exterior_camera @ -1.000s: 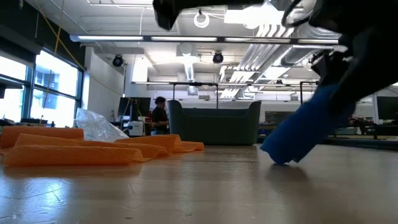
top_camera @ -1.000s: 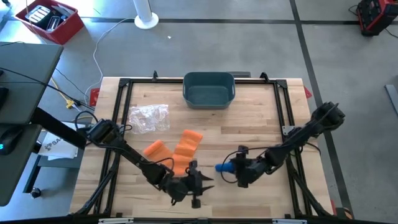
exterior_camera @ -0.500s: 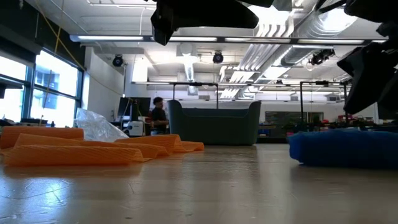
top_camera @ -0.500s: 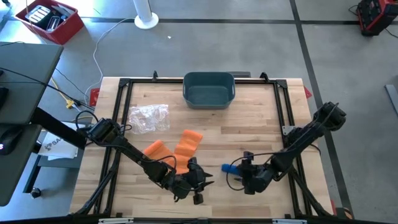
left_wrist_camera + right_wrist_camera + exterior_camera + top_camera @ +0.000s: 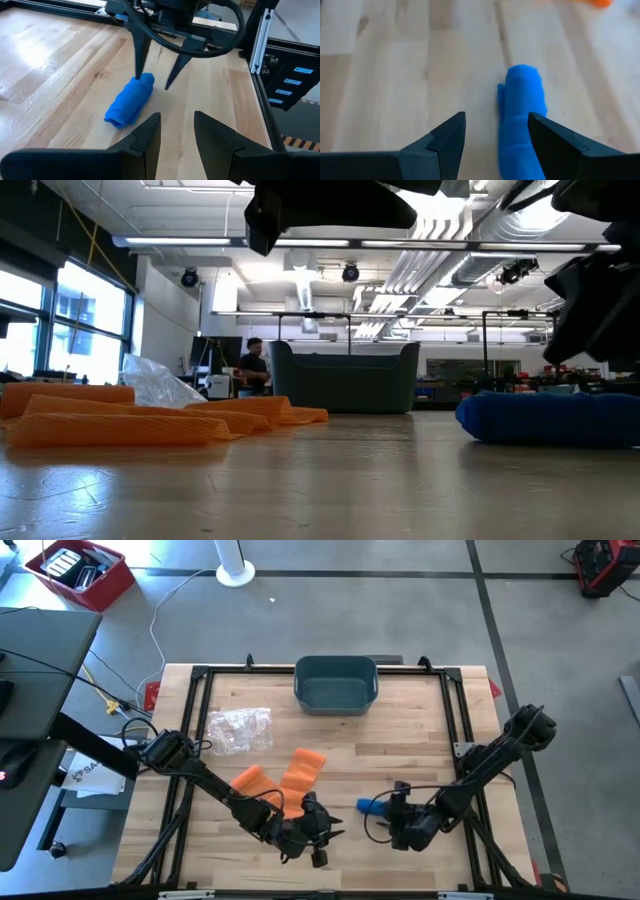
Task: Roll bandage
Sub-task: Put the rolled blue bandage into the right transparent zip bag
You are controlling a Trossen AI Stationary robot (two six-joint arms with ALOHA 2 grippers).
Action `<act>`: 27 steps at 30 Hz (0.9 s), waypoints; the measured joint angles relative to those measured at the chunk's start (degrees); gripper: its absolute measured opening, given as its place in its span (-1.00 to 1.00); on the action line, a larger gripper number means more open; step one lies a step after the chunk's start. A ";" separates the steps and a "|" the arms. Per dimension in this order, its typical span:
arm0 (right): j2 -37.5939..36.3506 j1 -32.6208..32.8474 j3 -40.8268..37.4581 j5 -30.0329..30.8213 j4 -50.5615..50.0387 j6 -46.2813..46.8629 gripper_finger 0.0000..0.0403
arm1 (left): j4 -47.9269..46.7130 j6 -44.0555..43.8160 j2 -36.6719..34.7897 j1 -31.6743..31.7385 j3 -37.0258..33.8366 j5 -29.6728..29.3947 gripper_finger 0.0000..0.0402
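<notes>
Teal bin (image 5: 336, 683) holds nothing visible; right end effector (image 5: 397, 812) wide beside blue bandage (image 5: 369, 807); left end effector (image 5: 322, 836) narrow.

You have a bright blue rolled bandage (image 5: 371, 807) lying on the pale, streaky wood-grain bench (image 5: 420, 730). At about nine o'clock from it sit the orange bandages (image 5: 285, 783), plain and unpatterned. The bin (image 5: 335, 684) at twelve o'clock is dark teal. The crumpled plastic bag (image 5: 238, 729) is clear. Both pincers, left (image 5: 174, 125) and right (image 5: 495, 135), have black fingers. The bench frame (image 5: 455, 700) is black too.
</notes>
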 joint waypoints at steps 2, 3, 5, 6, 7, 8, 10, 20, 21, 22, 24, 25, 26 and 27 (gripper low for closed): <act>0.10 0.00 0.00 3.09 0.41 0.29 0.04 | -0.48 0.66 0.00 0.00 0.00 0.00 -0.44; 0.12 0.00 0.00 5.21 1.38 0.71 0.04 | -1.76 0.48 0.00 -0.02 0.00 -0.02 -0.44; 0.21 0.84 0.00 9.42 4.29 1.20 0.04 | -6.88 -3.75 -0.22 -0.04 0.00 0.03 -0.44; 0.42 1.40 0.02 10.89 6.02 1.02 0.04 | -10.48 -7.84 -0.63 -0.07 -0.06 0.10 -0.44; 0.75 2.05 0.01 11.76 7.76 0.34 0.04 | -14.83 -12.51 -1.25 -0.06 -0.07 0.10 -0.44; 1.06 2.60 0.00 12.55 9.57 -0.11 0.04 | -19.78 -17.48 -2.12 -0.07 -0.07 0.16 -0.44; 1.67 3.48 0.00 13.21 12.79 -1.89 0.04 | -30.37 -26.90 -3.99 -0.07 -0.06 0.15 -0.44; 2.20 3.47 0.00 10.32 19.13 -8.85 0.04 | -72.51 -47.03 -17.10 8.96 -1.53 1.90 -0.44; 2.20 3.38 0.00 10.32 19.24 -8.89 0.04 | -74.10 -45.99 -18.74 11.01 -2.21 2.02 -0.44; 2.20 3.34 0.00 10.32 19.41 -8.85 0.04 | -74.87 -44.86 -20.57 13.26 -3.15 2.16 -0.44; 2.20 3.34 0.00 10.30 19.43 -8.85 0.04 | -74.12 -41.37 -23.40 18.09 -5.66 3.06 -0.44; 2.20 3.36 0.00 10.19 19.45 -8.85 0.04 | -73.15 -39.23 -24.66 20.65 -7.28 4.42 -0.44; 2.20 3.37 0.00 10.17 19.33 -8.85 0.04 | -71.64 -37.04 -25.59 23.25 -8.88 6.15 -0.44; 2.20 3.37 0.00 10.10 19.32 -8.85 0.04 | -69.68 -34.82 -26.53 25.74 -10.62 7.95 -0.44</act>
